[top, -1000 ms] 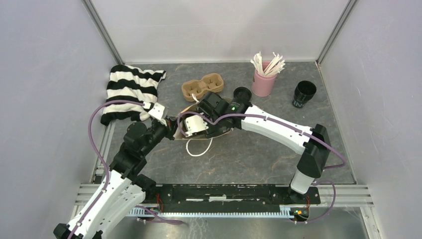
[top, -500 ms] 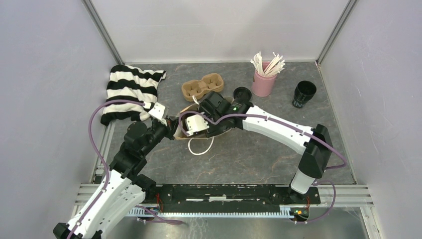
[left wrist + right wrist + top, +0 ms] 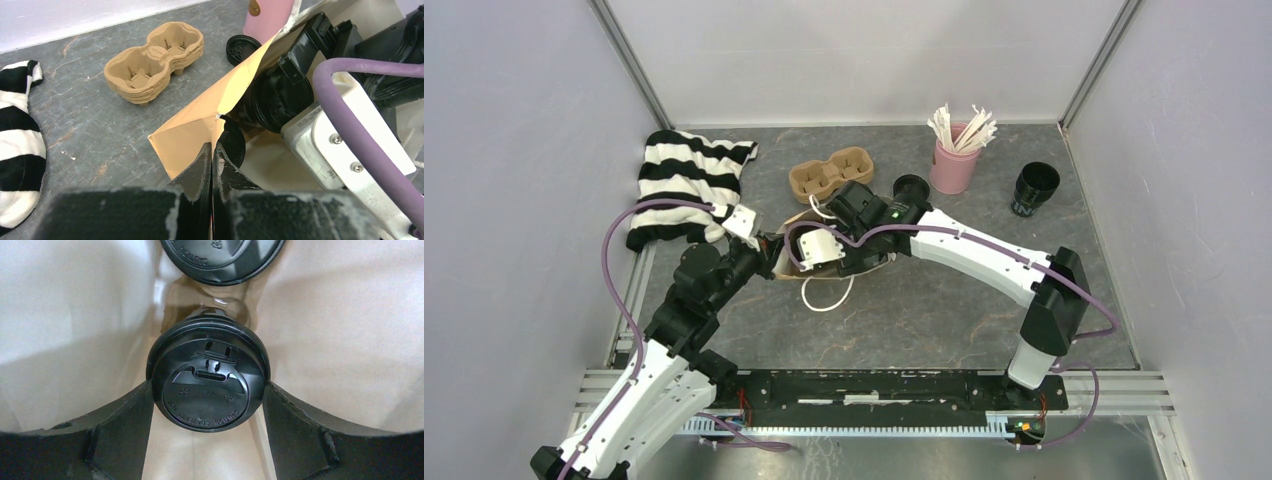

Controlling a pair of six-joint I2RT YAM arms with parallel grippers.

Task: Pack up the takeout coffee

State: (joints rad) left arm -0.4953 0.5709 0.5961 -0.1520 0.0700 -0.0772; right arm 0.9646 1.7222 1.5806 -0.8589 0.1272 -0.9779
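Two lidded cups (image 3: 207, 402) sat inside the paper bag (image 3: 195, 132), one apparently clasped by the wide-set right tool (image 3: 207, 390), while the left tool (image 3: 212, 150) pinched the bag's rim; a third cup (image 3: 1035, 188) stood lidless at the far right of the table (image 3: 924, 320), unpacked.

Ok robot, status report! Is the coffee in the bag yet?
Left gripper shut on paper bag edge. Right gripper holding lidded coffee cup, inside bag. Another black lid just ahead.
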